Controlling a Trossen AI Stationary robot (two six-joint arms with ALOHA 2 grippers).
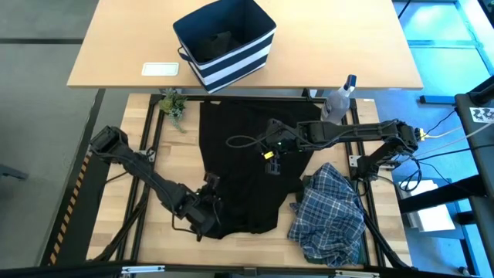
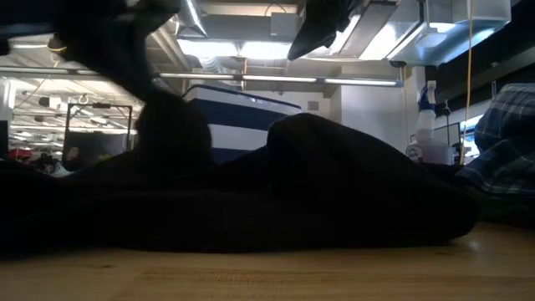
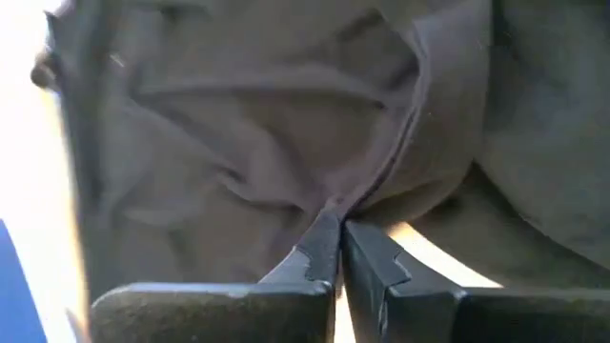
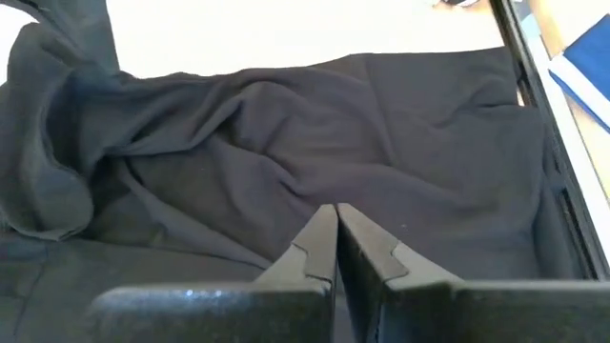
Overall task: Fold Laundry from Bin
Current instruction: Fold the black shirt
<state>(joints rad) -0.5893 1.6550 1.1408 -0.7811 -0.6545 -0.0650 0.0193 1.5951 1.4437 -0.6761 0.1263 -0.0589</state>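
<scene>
Cloth of the black garment [image 1: 239,166] (near edge) sits clenched in the left end effector [image 1: 207,210].

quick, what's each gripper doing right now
left gripper: shut on the edge of the black garment, near the table's front.
right gripper: shut over the middle of the black garment; holding nothing.

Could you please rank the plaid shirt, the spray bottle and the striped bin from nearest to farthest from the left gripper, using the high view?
From the left gripper:
1. Plaid shirt, to its right at the near edge.
2. Spray bottle, far right.
3. Striped bin, on the far table.
</scene>
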